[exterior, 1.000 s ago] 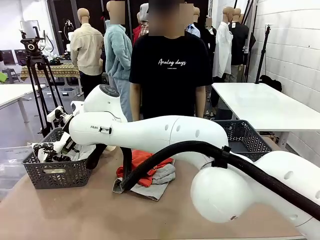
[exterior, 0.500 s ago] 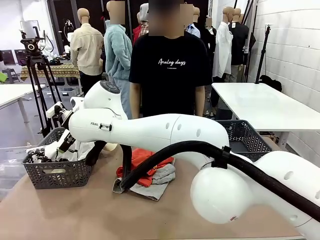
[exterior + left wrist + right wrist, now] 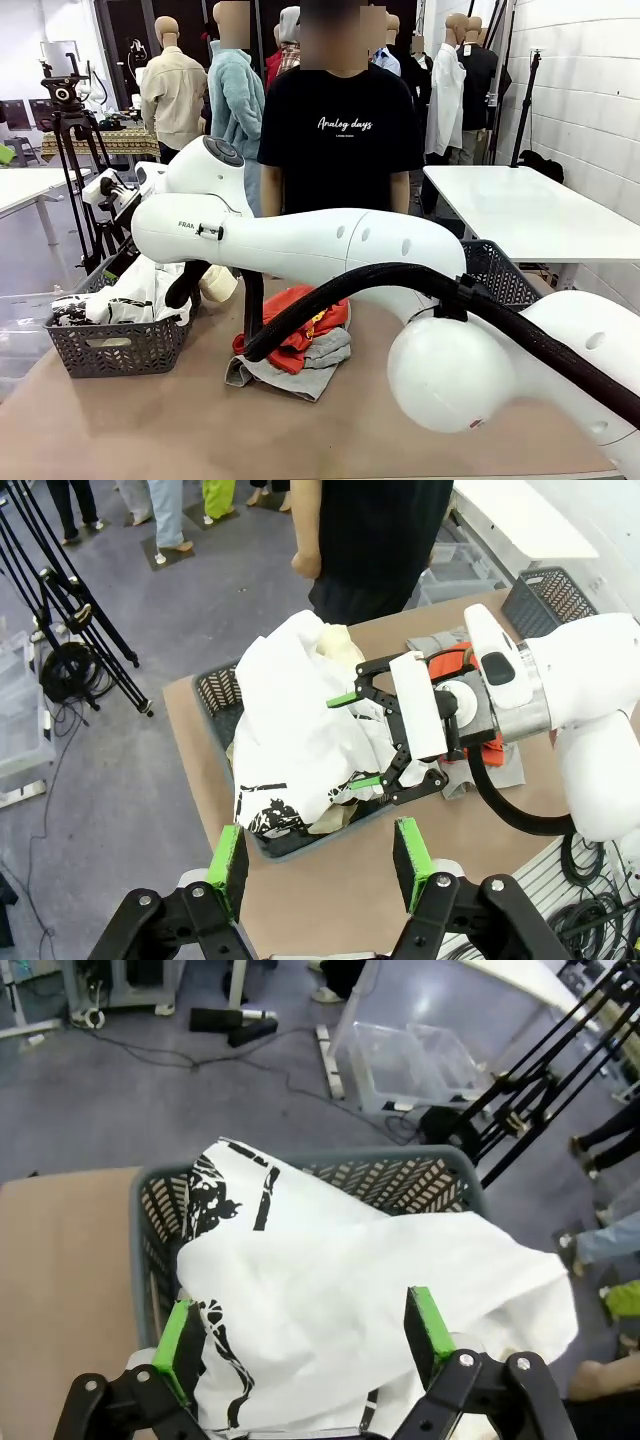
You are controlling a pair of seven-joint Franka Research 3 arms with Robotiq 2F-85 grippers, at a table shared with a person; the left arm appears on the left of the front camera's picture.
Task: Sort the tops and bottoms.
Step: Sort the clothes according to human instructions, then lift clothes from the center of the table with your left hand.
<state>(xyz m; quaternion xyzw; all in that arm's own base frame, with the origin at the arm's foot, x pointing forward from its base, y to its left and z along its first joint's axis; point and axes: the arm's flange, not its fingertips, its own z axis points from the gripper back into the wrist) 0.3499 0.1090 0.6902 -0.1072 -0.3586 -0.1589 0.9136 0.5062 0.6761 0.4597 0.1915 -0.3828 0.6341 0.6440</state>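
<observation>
At the left, already dropped in the grey basket (image 3: 110, 350): the white T-shirt with black print (image 3: 140, 290) and the cream top (image 3: 218, 285), with the right gripper (image 3: 352, 740) just above them, fingers spread and empty. Higher over the counter (image 3: 150, 430), the left gripper (image 3: 318, 835), fingers spread, nothing between them. Not yet sorted, at the middle: the orange-red top (image 3: 300, 325) heaped on a grey garment (image 3: 315, 365), with the dark basket (image 3: 495, 275) at the far right probably meant for bottoms.

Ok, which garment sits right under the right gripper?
The white T-shirt with black print, heaped in the grey plastic basket below the open right gripper; the orange-red top and grey garment lie piled on the brown table.
</observation>
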